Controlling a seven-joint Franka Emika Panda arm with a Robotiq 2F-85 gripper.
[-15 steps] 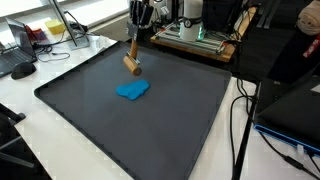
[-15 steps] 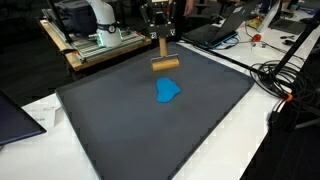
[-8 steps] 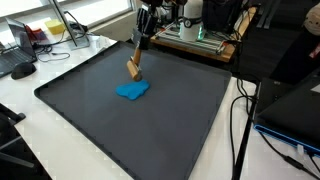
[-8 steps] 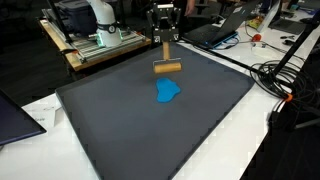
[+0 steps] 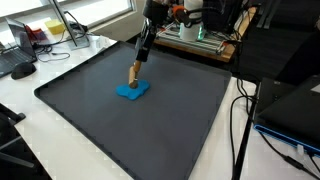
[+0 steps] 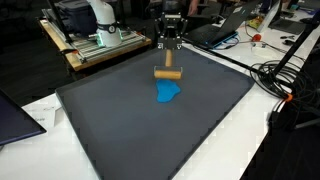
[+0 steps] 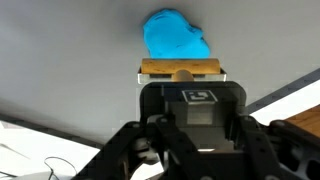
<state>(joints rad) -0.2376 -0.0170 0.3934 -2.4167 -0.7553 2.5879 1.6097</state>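
Note:
My gripper [image 5: 143, 50] [image 6: 169, 43] is shut on the handle of a wooden tool [image 5: 133, 74] [image 6: 168, 72] with a cylindrical wooden head, and holds it just above the dark grey mat [image 5: 100, 110] [image 6: 120, 120]. A blue dough-like lump [image 5: 131, 91] [image 6: 168, 93] lies on the mat right under and in front of the tool's head. In the wrist view the wooden head [image 7: 180, 68] sits just beyond my fingers [image 7: 190, 100], with the blue lump [image 7: 175, 38] past it.
The mat covers a white table [image 5: 20, 95]. A wooden platform with equipment [image 5: 195, 40] [image 6: 95, 45] stands at the back. Cables [image 6: 285, 85] and a laptop [image 6: 215, 30] lie off the mat's edge.
My gripper has lowered the wooden tool toward the blue lump and tilted it; the head now hangs right over the lump's edge.

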